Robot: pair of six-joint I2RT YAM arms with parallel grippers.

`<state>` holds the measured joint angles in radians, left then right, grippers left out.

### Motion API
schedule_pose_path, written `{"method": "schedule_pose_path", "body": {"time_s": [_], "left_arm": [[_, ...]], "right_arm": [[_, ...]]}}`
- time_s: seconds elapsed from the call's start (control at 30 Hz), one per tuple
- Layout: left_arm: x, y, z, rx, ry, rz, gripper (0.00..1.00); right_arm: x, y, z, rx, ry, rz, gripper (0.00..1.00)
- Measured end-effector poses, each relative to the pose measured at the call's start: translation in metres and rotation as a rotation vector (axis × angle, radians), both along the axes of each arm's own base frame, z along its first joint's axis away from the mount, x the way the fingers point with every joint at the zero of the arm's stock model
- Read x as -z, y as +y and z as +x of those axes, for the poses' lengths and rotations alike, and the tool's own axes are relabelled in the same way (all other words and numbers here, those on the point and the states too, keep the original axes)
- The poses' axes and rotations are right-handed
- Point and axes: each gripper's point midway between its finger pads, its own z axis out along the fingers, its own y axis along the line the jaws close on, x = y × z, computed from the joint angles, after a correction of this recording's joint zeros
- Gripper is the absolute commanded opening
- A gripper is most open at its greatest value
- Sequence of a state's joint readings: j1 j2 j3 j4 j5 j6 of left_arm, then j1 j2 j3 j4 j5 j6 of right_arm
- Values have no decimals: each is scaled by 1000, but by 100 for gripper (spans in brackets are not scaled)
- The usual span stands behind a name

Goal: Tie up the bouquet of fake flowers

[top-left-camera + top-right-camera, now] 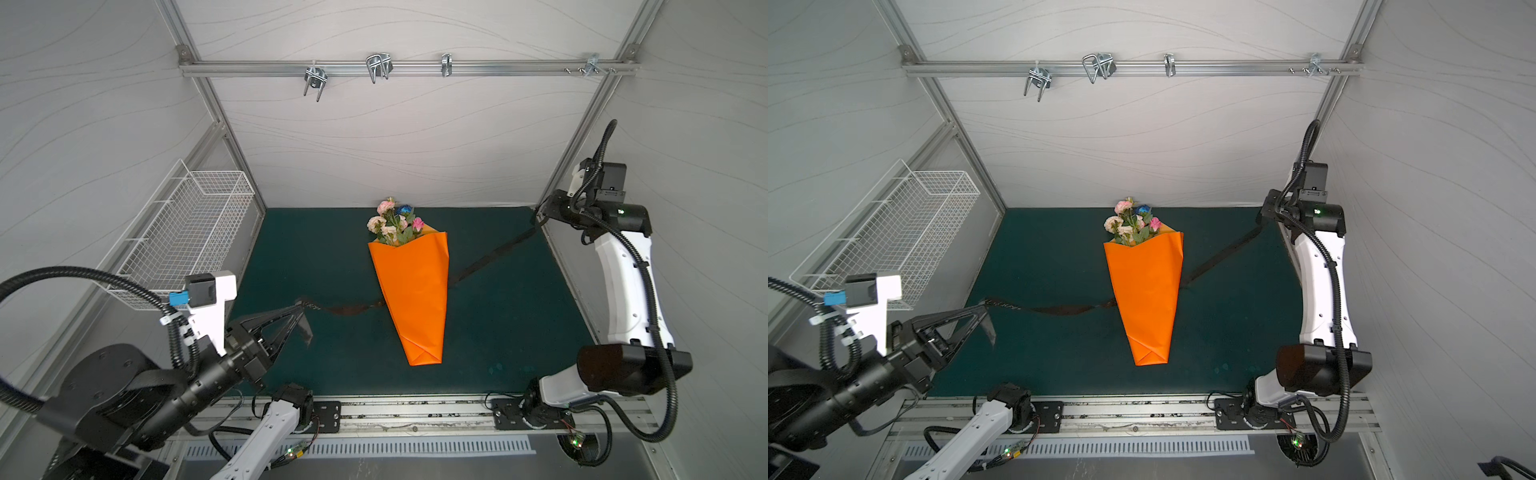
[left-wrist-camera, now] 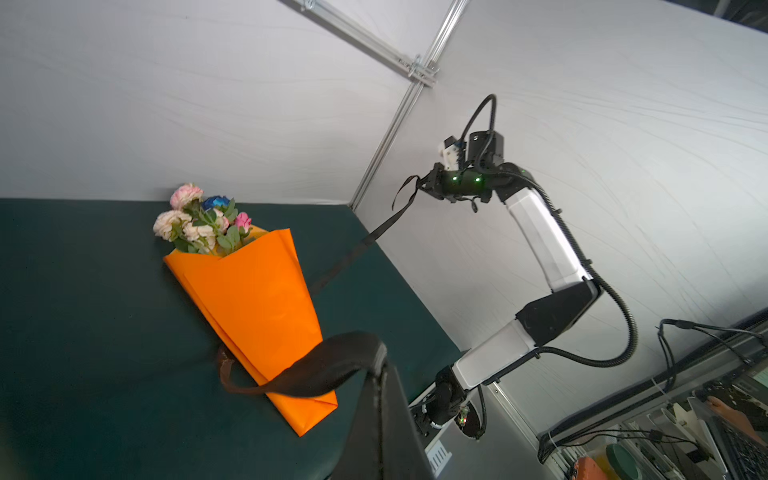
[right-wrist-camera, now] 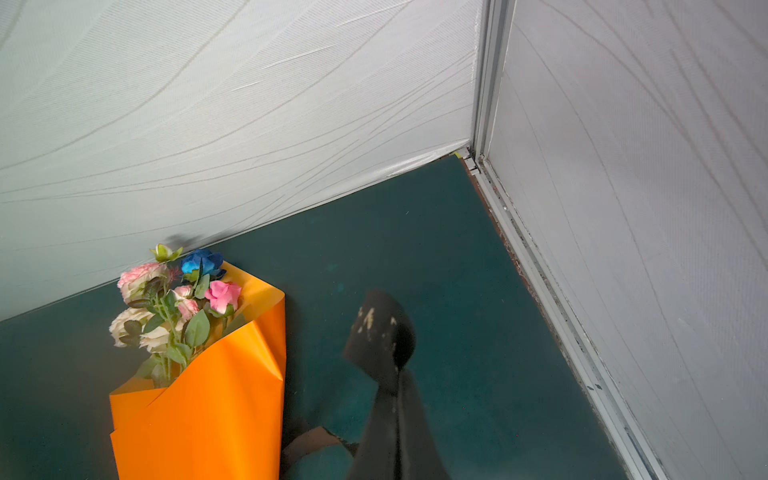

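Observation:
The bouquet of fake flowers (image 1: 394, 222) (image 1: 1131, 224) lies mid-mat, its pink, cream and blue blooms poking out of an orange paper cone (image 1: 413, 291) toward the back wall. A black ribbon (image 1: 345, 309) passes under the cone and comes out on both sides. At the cone's front left, my left gripper (image 1: 298, 309) (image 2: 380, 365) is shut on one ribbon end, which hangs slack. My right gripper (image 1: 540, 216) (image 3: 399, 374) is raised at the back right corner, shut on the other end. From there the ribbon (image 1: 490, 257) runs straight down to the cone. The stems are hidden inside the paper.
A white wire basket (image 1: 187, 232) hangs on the left wall. Metal hooks (image 1: 378, 66) sit on a rail high on the back wall. Walls enclose the dark green mat (image 1: 519, 332) on three sides, and an aluminium rail (image 1: 415, 415) with both arm bases runs along the front.

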<state>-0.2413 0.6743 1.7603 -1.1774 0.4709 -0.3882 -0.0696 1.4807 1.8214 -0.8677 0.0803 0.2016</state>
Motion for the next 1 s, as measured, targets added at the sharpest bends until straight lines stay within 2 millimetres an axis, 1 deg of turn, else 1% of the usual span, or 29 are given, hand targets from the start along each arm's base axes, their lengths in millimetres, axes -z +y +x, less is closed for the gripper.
{"method": "schedule_pose_path", "body": {"time_s": [0.13,0.2,0.27,0.3,0.4,0.53,0.6,0.67,0.73,0.8,0.83,0.87,0.9,0.93,1.0], "left_arm": [[29,4,49,-101,116,36,0],[38,5,76,-148,161,56,0],[43,7,101,-195,185,79,0],[45,9,113,-221,191,91,0],[44,14,140,-280,183,118,0],[35,13,164,-308,162,123,0],[26,9,173,-301,140,109,0],[22,4,178,-279,127,94,0],[19,-4,182,-245,121,77,0],[17,-11,185,-210,119,57,0],[16,-14,186,-197,119,50,0],[14,-17,187,-179,119,39,0],[13,-21,187,-156,117,29,0],[11,-24,186,-139,113,20,0],[7,-33,185,-88,105,-6,0]], "right_arm": [[-6,10,-7,-28,-16,4,0],[-8,19,-12,-49,-22,4,0],[-10,25,-19,-64,-30,4,0],[-12,28,-24,-73,-35,4,0],[-16,32,-31,-86,-48,7,0],[-15,42,-30,-120,-48,22,0],[-13,56,-26,-163,-44,44,0],[-14,80,-20,-234,-42,75,0],[-17,112,-11,-325,-49,112,0],[-24,156,-2,-442,-69,155,0],[-27,176,0,-492,-76,167,0],[-28,200,2,-550,-84,185,0],[-29,227,2,-616,-90,203,0],[-28,247,1,-663,-90,216,0],[-23,298,-2,-777,-86,243,0]]}}
